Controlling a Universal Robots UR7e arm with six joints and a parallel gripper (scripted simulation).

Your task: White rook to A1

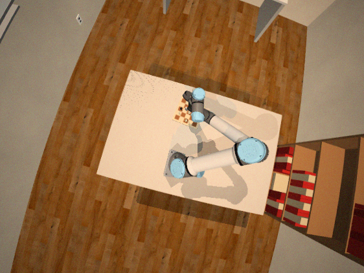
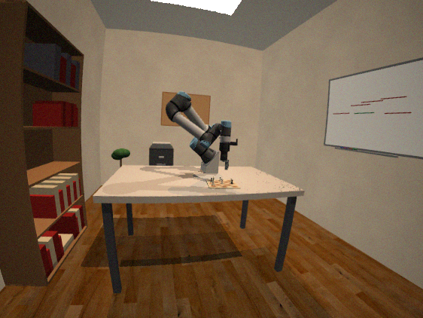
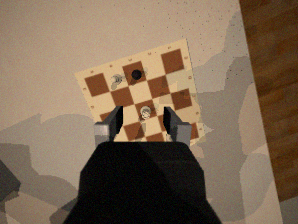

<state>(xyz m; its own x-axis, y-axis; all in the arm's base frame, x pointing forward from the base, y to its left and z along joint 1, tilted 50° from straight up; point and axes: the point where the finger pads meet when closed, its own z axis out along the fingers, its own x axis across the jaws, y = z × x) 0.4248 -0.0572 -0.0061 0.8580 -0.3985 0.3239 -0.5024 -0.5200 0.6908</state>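
Note:
A small chessboard [image 3: 140, 95] lies on the table, tilted in the wrist view; it also shows in the top view [image 1: 186, 114] and the exterior view [image 2: 223, 184]. A white piece [image 3: 145, 111] stands near the board's middle, straight below the gap between my fingers. Another white piece [image 3: 117, 78] and a black piece [image 3: 136, 75] stand on the far rows. I cannot tell which white piece is the rook. My gripper [image 3: 143, 114] [image 2: 226, 164] is open and empty, well above the board. The board's near rows are hidden by my gripper body.
The table's edge and the wooden floor [image 3: 272, 90] lie just right of the board. The arm's base [image 1: 176, 166] is bolted to the table. A bookshelf [image 1: 311, 184] stands beside the table.

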